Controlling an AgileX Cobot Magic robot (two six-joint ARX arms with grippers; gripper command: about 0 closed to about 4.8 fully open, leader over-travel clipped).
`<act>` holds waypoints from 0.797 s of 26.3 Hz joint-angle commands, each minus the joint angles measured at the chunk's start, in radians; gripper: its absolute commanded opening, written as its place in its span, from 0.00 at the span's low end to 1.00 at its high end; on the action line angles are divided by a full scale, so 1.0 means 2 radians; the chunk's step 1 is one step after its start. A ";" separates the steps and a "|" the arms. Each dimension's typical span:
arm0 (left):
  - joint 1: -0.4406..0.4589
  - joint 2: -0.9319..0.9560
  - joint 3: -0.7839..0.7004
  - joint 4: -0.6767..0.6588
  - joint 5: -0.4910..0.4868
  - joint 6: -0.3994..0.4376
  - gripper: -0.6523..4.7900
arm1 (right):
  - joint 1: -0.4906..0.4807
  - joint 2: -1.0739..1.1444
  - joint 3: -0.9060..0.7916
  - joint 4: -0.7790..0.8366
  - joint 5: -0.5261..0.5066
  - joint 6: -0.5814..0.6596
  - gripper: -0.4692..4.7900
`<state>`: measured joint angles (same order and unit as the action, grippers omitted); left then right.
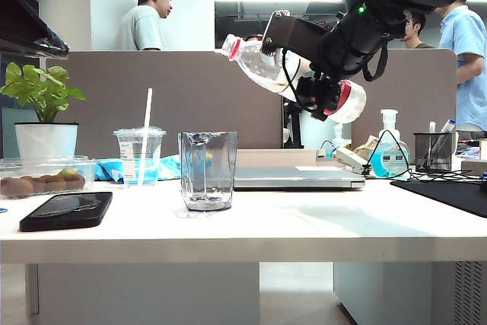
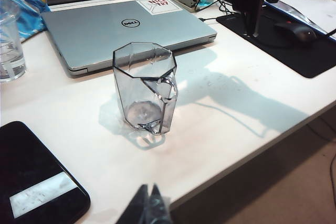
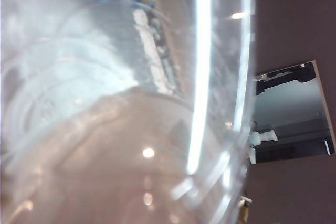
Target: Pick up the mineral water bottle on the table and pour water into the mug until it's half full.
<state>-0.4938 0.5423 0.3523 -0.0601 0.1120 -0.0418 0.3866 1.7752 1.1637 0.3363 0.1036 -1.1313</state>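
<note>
The mineral water bottle (image 1: pixel 262 66) hangs tilted in the air above the table (image 1: pixel 304 226), its red-ringed neck pointing up and left. My right gripper (image 1: pixel 323 93) is shut on its lower body. The bottle's neck is above and a little right of the mug (image 1: pixel 208 170), well clear of its rim. In the right wrist view the clear bottle (image 3: pixel 131 129) fills the picture and hides the fingers. The faceted mug (image 2: pixel 145 95) stands upright and looks empty. My left gripper (image 2: pixel 149 205) stays shut over the table's front edge, short of the mug.
A silver laptop (image 1: pixel 297 178) lies behind the mug. A black phone (image 1: pixel 67 209) lies at the front left. A lidded cup with a straw (image 1: pixel 139 155), a potted plant (image 1: pixel 46 138), a pump dispenser (image 1: pixel 389 154) and a pen holder (image 1: pixel 434 151) stand along the back.
</note>
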 commanded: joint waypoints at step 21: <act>0.000 -0.001 0.002 0.005 0.000 0.001 0.11 | 0.004 -0.003 0.003 -0.028 0.047 -0.146 0.55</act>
<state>-0.4938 0.5423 0.3523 -0.0639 0.1120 -0.0418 0.3927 1.7763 1.1618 0.2428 0.1825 -1.4124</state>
